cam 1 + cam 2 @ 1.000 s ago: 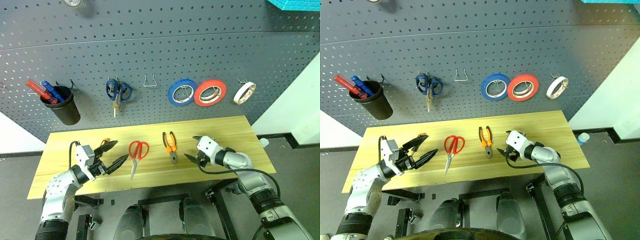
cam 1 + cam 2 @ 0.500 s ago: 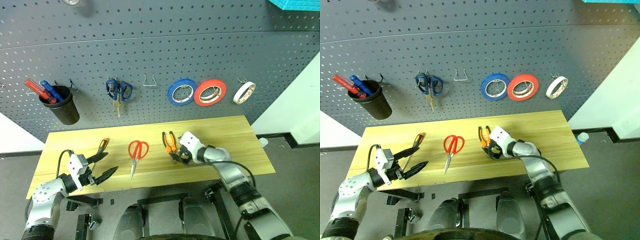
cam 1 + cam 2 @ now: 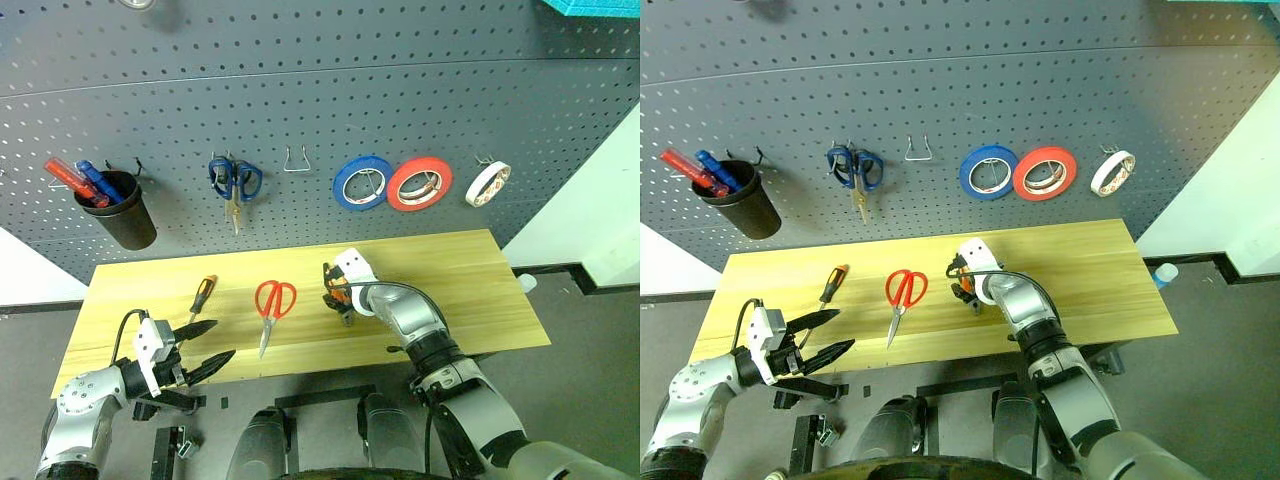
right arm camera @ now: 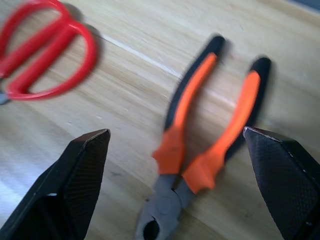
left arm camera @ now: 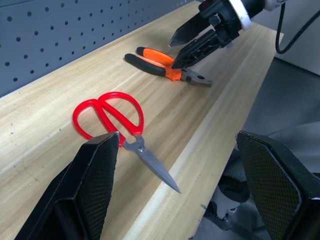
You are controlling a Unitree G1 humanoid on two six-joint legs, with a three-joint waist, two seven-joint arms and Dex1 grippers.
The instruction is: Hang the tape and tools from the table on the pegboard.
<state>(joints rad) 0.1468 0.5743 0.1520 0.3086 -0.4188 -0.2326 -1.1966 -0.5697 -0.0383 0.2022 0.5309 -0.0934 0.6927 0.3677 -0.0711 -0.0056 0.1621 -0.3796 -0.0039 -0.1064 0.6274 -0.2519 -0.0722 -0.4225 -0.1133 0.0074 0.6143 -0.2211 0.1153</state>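
The pliers (image 4: 210, 125) with orange-and-black handles lie on the light wood table (image 3: 455, 285). My right gripper (image 3: 337, 297) hangs open just above them, pointing down, one finger on each side. The red-handled scissors (image 3: 272, 303) lie to their left, and the screwdriver (image 3: 202, 295) further left. My left gripper (image 3: 222, 340) is open and empty at the table's front left edge, pointing toward the scissors (image 5: 115, 120). The whitish tape (image 3: 489, 184) hangs on a hook at the right of the pegboard (image 3: 300, 90).
On the pegboard hang a blue roll (image 3: 363, 183), a red-orange roll (image 3: 420, 184), blue-handled scissors (image 3: 235, 180) and a black cup (image 3: 125, 210) holding red and blue things. A bare metal hook (image 3: 295, 160) sits between the blue scissors and the blue roll.
My right gripper has swung left across the table and tipped down over the pliers. My left gripper has drawn back toward the table's front left edge, still open.
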